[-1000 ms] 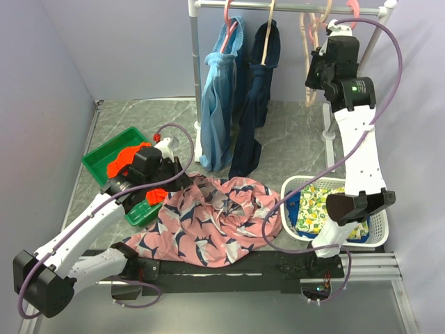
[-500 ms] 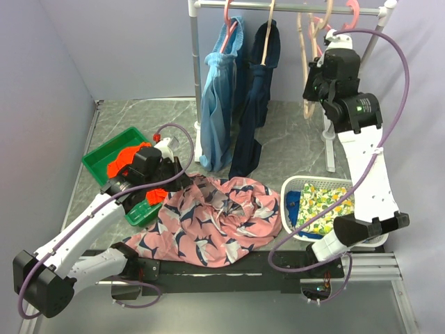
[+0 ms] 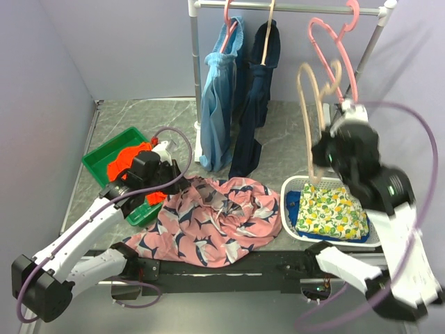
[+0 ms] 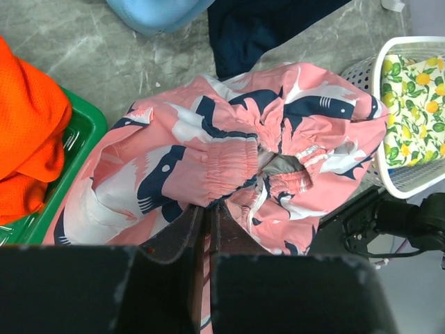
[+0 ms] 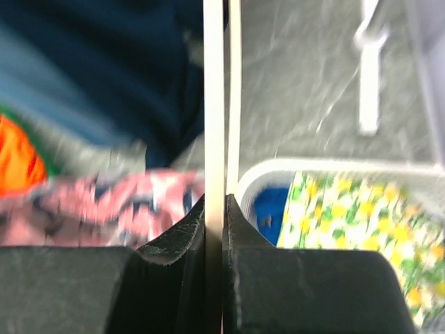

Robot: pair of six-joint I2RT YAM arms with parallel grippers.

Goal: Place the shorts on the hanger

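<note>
- Both claws are clamped: left gripper [image 4: 206, 210] on the soft pink printed shorts [image 4: 201, 142] on the table [image 3: 292, 139], right gripper [image 5: 215, 207] on the thin beige plastic hanger [image 5: 214, 83].
- Hanger may twist in this narrow pinch.

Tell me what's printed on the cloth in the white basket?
Yellow lemons, green leaves on white cloth; top view best.
</note>
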